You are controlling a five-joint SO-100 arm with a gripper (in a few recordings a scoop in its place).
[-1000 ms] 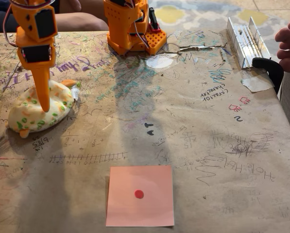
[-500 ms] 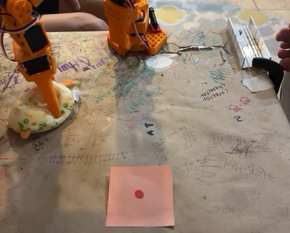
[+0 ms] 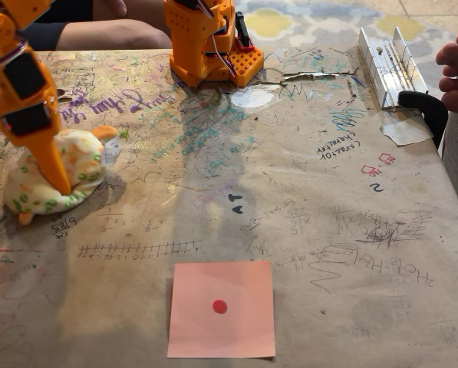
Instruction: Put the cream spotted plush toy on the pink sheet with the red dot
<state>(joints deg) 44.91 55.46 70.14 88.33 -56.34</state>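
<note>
We see the cream spotted plush toy (image 3: 60, 180) lying near the table's (image 3: 328, 230) left edge, its fabric bunched around the orange gripper (image 3: 56, 180), whose one visible finger presses into it; we cannot tell whether the jaws are clamped. The pink sheet with the red dot (image 3: 221, 308) lies well apart, at the front edge.
</note>
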